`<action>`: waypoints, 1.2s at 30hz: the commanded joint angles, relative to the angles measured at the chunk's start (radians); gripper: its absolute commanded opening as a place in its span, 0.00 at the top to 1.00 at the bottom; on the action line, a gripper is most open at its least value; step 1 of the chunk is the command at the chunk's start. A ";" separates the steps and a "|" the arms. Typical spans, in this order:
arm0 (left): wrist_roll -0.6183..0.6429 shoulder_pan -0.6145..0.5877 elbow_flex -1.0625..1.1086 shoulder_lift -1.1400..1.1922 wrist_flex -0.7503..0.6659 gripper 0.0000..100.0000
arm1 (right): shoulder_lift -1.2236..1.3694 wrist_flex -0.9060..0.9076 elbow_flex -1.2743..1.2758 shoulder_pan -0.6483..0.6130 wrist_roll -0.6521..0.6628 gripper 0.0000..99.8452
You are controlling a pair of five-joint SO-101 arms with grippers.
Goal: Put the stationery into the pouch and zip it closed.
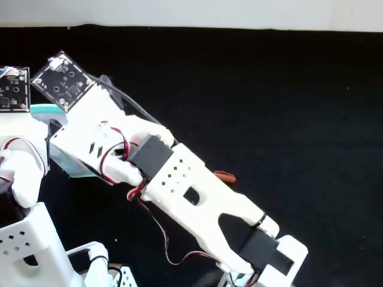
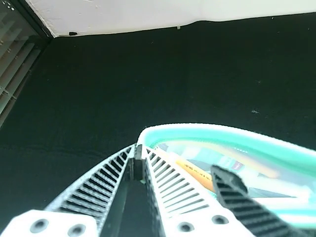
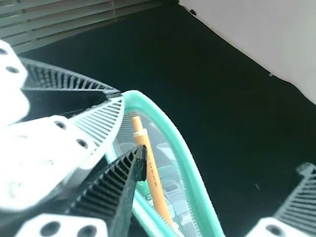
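A teal-rimmed clear pouch [image 2: 232, 140] lies open on the black table, with stationery showing through it. My left gripper [image 2: 138, 150] is shut on the pouch's rim at one end; its white ribbed fingers [image 3: 94, 116] pinch that same end. An orange pen [image 3: 148, 170] stands tilted in the pouch mouth [image 3: 173, 143], leaning against my right gripper's black finger [image 3: 121, 185]. The right gripper [image 3: 222, 160] is open wide over the pouch, its other finger [image 3: 296, 195] well off to the side. In the high view the right arm [image 1: 179, 179] covers most of the pouch [image 1: 42, 110].
A small reddish-brown object [image 1: 224, 176] lies on the black table [image 1: 287, 107] just beside the right arm. The left arm's base [image 1: 27, 239] stands at the near left. A white wall edge [image 1: 239, 15] borders the far side of the table.
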 commanded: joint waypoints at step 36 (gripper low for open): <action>0.006 -0.004 0.058 0.019 0.008 0.99 | 0.007 0.143 0.731 0.407 0.480 0.57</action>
